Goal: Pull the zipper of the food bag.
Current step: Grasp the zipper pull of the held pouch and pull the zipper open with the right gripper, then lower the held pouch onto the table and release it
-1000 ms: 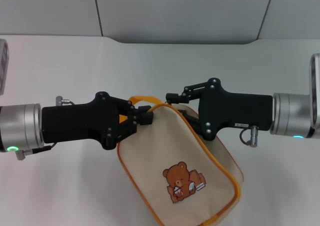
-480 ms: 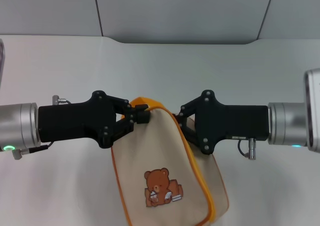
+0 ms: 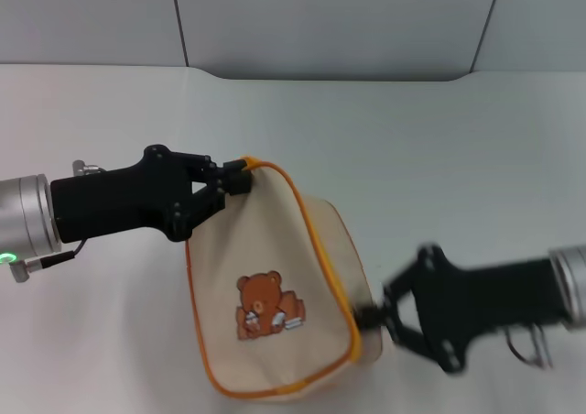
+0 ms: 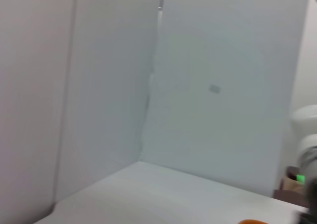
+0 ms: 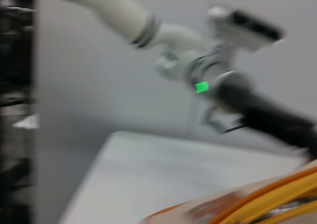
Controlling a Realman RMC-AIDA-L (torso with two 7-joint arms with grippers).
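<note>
The food bag (image 3: 265,258), cream with orange piping and a brown bear patch (image 3: 265,306), rests on the white table in the head view. My left gripper (image 3: 240,178) is shut on the bag's top corner, at the orange trim. My right gripper (image 3: 371,318), blurred by motion, is closed at the bag's lower right edge on the orange zip line. The zipper's silver tab is hidden between its fingers. The right wrist view shows orange trim (image 5: 277,194) up close and the left arm (image 5: 257,110) beyond it. A sliver of orange (image 4: 252,222) shows in the left wrist view.
The white table (image 3: 412,139) spreads around and behind the bag. Grey wall panels (image 3: 330,20) stand at its far edge.
My right gripper has slid from the bag's top down along the zip line to the lower right edge. My left gripper and the bag have shifted left, and the bag has swung.
</note>
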